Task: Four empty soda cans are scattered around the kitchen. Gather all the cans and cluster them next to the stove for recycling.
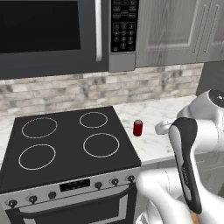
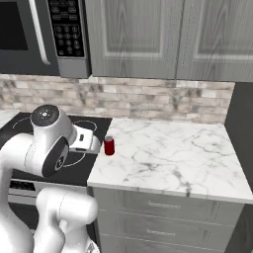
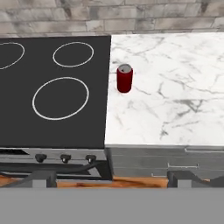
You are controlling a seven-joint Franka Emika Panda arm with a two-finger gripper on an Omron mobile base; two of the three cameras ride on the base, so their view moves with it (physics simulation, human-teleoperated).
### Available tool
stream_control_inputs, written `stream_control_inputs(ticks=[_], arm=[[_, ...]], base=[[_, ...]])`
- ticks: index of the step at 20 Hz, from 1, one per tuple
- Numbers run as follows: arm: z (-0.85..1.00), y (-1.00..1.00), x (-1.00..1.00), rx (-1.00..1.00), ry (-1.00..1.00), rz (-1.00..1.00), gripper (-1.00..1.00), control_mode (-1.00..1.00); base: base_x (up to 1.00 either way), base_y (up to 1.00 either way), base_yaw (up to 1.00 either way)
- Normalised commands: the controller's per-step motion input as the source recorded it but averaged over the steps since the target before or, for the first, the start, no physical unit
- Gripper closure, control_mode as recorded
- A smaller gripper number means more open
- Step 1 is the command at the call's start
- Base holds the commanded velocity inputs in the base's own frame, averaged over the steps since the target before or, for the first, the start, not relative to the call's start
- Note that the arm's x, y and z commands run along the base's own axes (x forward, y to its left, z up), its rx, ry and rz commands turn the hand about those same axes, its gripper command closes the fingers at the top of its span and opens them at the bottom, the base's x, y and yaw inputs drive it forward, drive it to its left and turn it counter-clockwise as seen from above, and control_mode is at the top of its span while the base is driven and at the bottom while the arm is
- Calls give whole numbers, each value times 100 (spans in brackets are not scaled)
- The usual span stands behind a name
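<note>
Red cylindrical soda can with silver top (image 3: pixel 124 78) stands upright on white marble counter (image 3: pixel 175 100), just beside right edge of black glass stove (image 3: pixel 52 92). One can placed; three apparently remain. Gripper (image 3: pixel 111 179) released, empty, well back from stove. Next: fetch another can.

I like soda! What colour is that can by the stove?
The can is red with a silver top; hand view.

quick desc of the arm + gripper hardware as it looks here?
Glossy white rounded arm links with dark joint sections, one long black band, and a dark round cap with pale marks on top. The gripper has two small dark grey finger tips. No cables visible.
</note>
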Motion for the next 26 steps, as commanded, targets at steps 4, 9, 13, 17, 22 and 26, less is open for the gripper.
stream_control_inputs(ticks=[4, 9, 13, 17, 22, 26], arm=[[9, 0, -67, 0, 0, 0, -100, -100], [6, 0, -69, 0, 0, 0, -100, -100], [7, 0, -73, 0, 0, 0, -100, -100], [1, 0, -18, 0, 0, 0, -100, 100], [0, 0, 0, 0, 0, 0, -100, 100], [0, 0, 0, 0, 0, 0, -100, 100]], base=[[0, 0, 0], [0, 0, 0], [0, 0, 0], [-54, 1, 0], [-68, 14, 0], [-25, 59, 0]])
